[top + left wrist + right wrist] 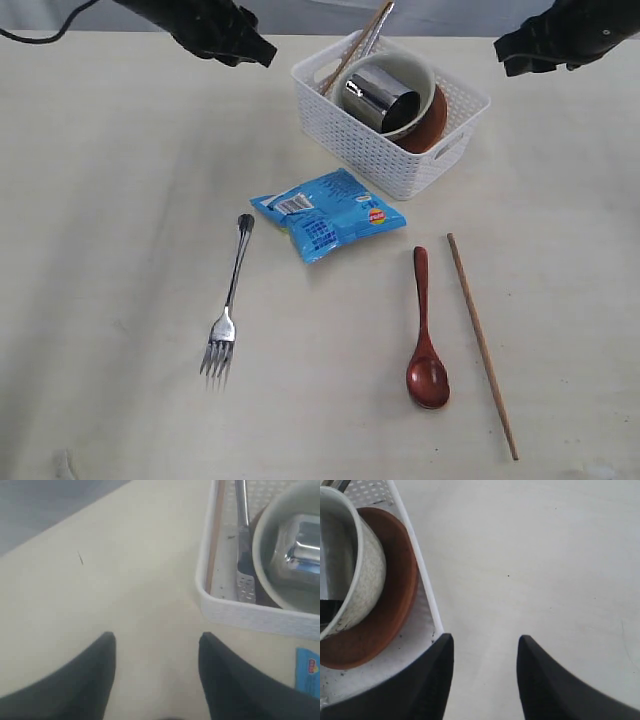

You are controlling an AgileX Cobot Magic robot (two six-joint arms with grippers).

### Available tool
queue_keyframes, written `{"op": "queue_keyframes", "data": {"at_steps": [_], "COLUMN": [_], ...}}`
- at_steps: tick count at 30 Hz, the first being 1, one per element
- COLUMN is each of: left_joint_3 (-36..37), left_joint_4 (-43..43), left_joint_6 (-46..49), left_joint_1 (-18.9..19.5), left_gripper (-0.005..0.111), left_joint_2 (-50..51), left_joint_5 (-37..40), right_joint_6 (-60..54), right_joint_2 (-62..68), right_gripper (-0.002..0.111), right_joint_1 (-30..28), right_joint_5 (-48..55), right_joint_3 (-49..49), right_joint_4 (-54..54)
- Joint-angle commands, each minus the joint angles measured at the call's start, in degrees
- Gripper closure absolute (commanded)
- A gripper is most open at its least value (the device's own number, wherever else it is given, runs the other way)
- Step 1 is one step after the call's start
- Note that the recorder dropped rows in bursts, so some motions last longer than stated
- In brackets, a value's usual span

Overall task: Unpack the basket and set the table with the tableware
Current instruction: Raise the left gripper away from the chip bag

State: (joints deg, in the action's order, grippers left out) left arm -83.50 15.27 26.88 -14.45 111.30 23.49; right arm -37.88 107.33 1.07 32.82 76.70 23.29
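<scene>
left gripper (156,639): jaws apart, empty | right gripper (485,640): jaws apart, empty | basket (372,152): holds bowl (412,70), cup (380,98) | fork (232,295): on table (100,200)

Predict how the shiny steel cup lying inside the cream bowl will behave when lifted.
The shiny cylindrical steel cup probably feels slippery, given its polished wall. Lying on its side in the round cream bowl, it may roll if nudged.
</scene>
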Motion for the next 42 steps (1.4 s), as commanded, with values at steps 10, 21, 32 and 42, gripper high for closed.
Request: {"op": "queue_keyframes", "data": {"at_steps": [10,21,32,42], "left_joint_3": [0.06,0.06,-29.70,-46.33], "left_joint_4": [-0.38,-0.64,2.17,39.30], "left_joint_6": [0.26,0.26,1.96,27.53], "left_joint_1": [0.10,0.10,1.59,9.19], "left_gripper": [0.058,0.058,0.058,0.058], "left_joint_2": [2.86,2.86,14.68,27.89], "left_joint_5": [-2.01,-2.93,15.12,30.14], "right_joint_6": [-7.91,-13.29,-13.98,-14.43], "right_joint_2": [-0.16,-0.16,-0.16,-0.16], "right_gripper": [0.068,0.068,0.068,0.068], "right_joint_1": [-0.14,-0.14,-0.14,-0.14], "right_joint_5": [-2.92,-1.97,-2.10,-2.10], "right_joint_3": [-0.11,-0.11,-0.11,-0.11], "right_joint_4": [10.02,15.93,15.93,15.93]}}
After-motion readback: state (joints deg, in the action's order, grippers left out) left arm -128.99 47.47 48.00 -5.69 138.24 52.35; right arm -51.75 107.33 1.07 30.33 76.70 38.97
